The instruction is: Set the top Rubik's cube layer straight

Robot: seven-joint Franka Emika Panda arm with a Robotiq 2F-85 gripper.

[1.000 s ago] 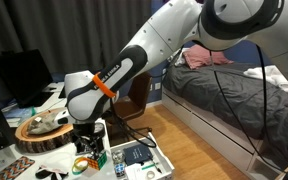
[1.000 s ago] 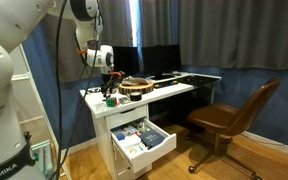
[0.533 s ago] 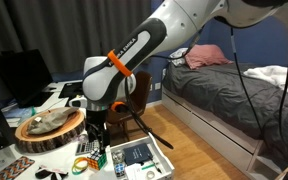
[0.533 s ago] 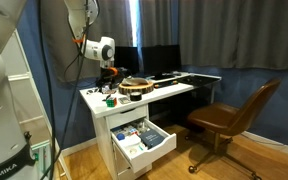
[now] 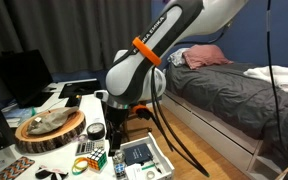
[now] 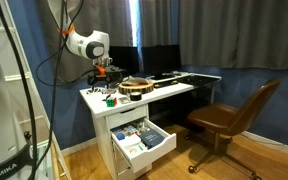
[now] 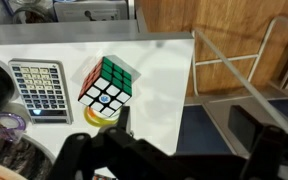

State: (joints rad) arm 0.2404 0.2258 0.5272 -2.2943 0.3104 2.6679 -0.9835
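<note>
Exterior view: pincer (image 5: pixel 112 137) farther from cube (image 5: pixel 94 153)

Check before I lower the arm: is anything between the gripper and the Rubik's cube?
Nothing visible does. The Rubik's cube sits uncovered in the wrist view; the calculator lies beside it, not between it and the gripper.

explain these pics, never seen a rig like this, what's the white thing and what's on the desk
The white thing is a robot arm with a gripper at its tip. Two pictures come from cameras in the room; the third looks down from the arm's wrist. On the desk lie a Rubik's cube and, beside it, a calculator. A drawer below stands open. The gripper hangs near the cube without touching it, looks open and holds nothing.
</note>
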